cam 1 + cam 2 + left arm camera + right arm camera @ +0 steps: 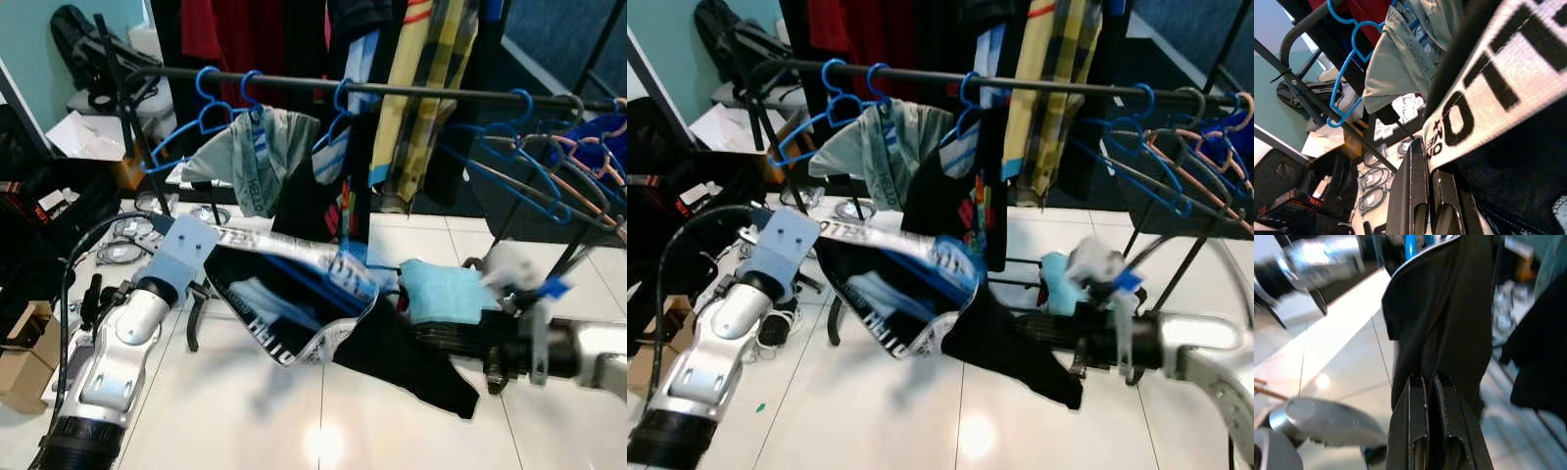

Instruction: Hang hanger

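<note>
A black garment (pixel 294 313) with a white lettered waistband (pixel 1488 98) is stretched between my two grippers below the black clothes rail (pixel 431 93). A blue hanger (pixel 345 270) shows inside the garment. My left gripper (pixel 1427 171) is shut on the waistband at the garment's left end. My right gripper (pixel 1430 382) is shut on a fold of the black fabric at its right end, with a light blue cloth (pixel 446 292) just above that arm. The garment hangs in front of and lower than the rail.
On the rail hang a grey garment (pixel 260 157) on a blue hanger, a black garment (pixel 313 196), a yellow checked shirt (pixel 421 88), bare blue hangers (pixel 509 147) and pink ones (pixel 588 162). Boxes (pixel 24 362) and cables (pixel 122 245) lie at left.
</note>
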### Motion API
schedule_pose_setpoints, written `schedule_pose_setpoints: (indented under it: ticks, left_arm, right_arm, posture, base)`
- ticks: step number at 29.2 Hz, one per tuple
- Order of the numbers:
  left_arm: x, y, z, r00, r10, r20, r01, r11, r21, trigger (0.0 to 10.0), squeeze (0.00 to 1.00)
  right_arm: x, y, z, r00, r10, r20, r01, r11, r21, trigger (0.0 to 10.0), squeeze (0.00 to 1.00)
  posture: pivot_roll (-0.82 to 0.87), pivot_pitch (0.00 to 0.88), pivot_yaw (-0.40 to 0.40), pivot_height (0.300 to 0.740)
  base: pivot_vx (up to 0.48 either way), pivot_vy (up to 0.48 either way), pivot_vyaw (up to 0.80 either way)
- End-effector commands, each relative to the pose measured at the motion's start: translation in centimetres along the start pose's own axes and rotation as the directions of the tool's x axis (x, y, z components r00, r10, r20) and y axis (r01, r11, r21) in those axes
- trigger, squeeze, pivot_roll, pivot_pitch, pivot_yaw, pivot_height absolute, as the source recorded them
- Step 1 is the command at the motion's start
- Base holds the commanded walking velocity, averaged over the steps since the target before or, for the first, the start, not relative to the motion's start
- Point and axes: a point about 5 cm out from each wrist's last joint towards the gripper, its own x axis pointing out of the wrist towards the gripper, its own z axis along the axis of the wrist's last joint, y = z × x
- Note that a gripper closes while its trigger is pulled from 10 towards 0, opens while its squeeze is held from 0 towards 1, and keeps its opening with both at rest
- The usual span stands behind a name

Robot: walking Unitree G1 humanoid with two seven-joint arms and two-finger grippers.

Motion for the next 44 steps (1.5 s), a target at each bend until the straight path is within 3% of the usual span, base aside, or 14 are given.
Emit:
schedule_pose_setpoints:
  ticks: [1,9,13,14,20,25,27,29,32,36,42,44]
  left_arm:
    - [0.0,0.4,-0.5,1.000,0.009,-0.019,-0.009,1.000,0.014,6.1,0.00]
    - [0.1,0.4,-0.4,1.000,0.011,-0.015,-0.010,1.000,0.016,6.1,0.00]
    - [0.2,0.4,-0.3,1.000,0.012,-0.011,-0.012,1.000,0.017,6.1,0.00]
    - [0.2,0.5,-0.2,1.000,0.015,-0.008,-0.014,1.000,0.018,6.1,0.00]
    - [0.4,0.7,0.2,1.000,0.024,0.004,-0.024,1.000,0.014,6.2,0.00]
    - [0.5,0.8,0.4,1.000,0.027,0.011,-0.027,1.000,0.011,6.2,0.00]
    - [0.6,0.8,0.4,1.000,0.025,0.010,-0.025,1.000,0.008,6.3,0.00]
    - [0.6,0.8,0.4,1.000,0.025,0.010,-0.025,1.000,0.008,6.3,0.00]
    - [0.4,0.4,-0.1,1.000,0.010,-0.007,-0.010,1.000,0.007,6.2,0.00]
    - [0.3,0.2,-0.5,1.000,0.000,-0.019,0.001,1.000,0.012,6.2,0.00]
    - [0.3,0.1,-0.6,1.000,-0.009,-0.027,0.010,1.000,0.016,6.2,0.00]
    - [0.3,0.0,-0.7,0.999,-0.012,-0.030,0.013,1.000,0.017,6.3,0.00]
  right_arm:
    - [-0.4,1.0,1.0,0.995,0.070,0.067,-0.070,0.997,-0.015,0.0,0.00]
    - [-0.3,1.4,1.0,0.992,0.094,0.085,-0.094,0.996,0.000,0.0,0.00]
    - [-0.1,1.6,-0.1,0.995,0.095,0.001,-0.095,0.995,0.025,0.0,0.00]
    - [0.1,1.7,-1.1,0.992,0.099,-0.081,-0.096,0.994,0.044,0.0,0.00]
    - [0.3,1.9,-3.2,0.966,0.097,-0.240,-0.081,0.994,0.077,0.0,0.00]
    - [0.4,2.0,-3.5,0.960,0.107,-0.257,-0.088,0.993,0.081,0.0,0.00]
    - [0.7,2.1,-2.4,0.975,0.110,-0.193,-0.102,0.994,0.050,0.0,0.00]
    - [0.7,2.1,-2.4,0.975,0.110,-0.193,-0.102,0.994,0.050,0.0,0.00]
    - [0.6,1.4,0.6,0.997,0.072,0.039,-0.070,0.997,-0.035,0.0,0.00]
    - [0.3,1.4,1.9,0.986,0.075,0.150,-0.066,0.996,-0.061,0.0,0.00]
    - [0.3,1.5,2.2,0.980,0.082,0.180,-0.071,0.995,-0.067,0.0,0.00]
    - [0.4,1.5,1.7,0.987,0.074,0.141,-0.067,0.996,-0.051,0.0,0.00]
  posture:
    - [-0.07,0.085,0.047,0.740]
    - [-0.07,0.084,0.052,0.740]
    - [-0.07,0.083,0.052,0.740]
    - [-0.07,0.083,0.052,0.740]
    - [-0.07,0.081,0.050,0.740]
    - [-0.07,0.080,0.051,0.740]
    - [-0.07,0.081,0.053,0.740]
    - [-0.07,0.081,0.053,0.740]
    - [-0.07,0.079,0.055,0.740]
    - [-0.07,0.079,0.056,0.740]
    - [-0.07,0.080,0.059,0.740]
    - [-0.07,0.084,0.060,0.740]
  base:
    - [0.000,0.000,0.00]
    - [0.000,0.000,0.00]
    - [0.000,0.000,0.00]
    - [0.000,0.000,0.00]
    - [0.000,0.000,0.00]
    - [0.000,0.000,0.00]
    - [0.000,0.000,0.00]
    - [0.000,0.000,0.00]
    - [0.000,0.000,0.00]
    - [0.000,0.000,0.00]
    - [0.000,0.000,0.00]
    - [0.000,0.000,0.00]
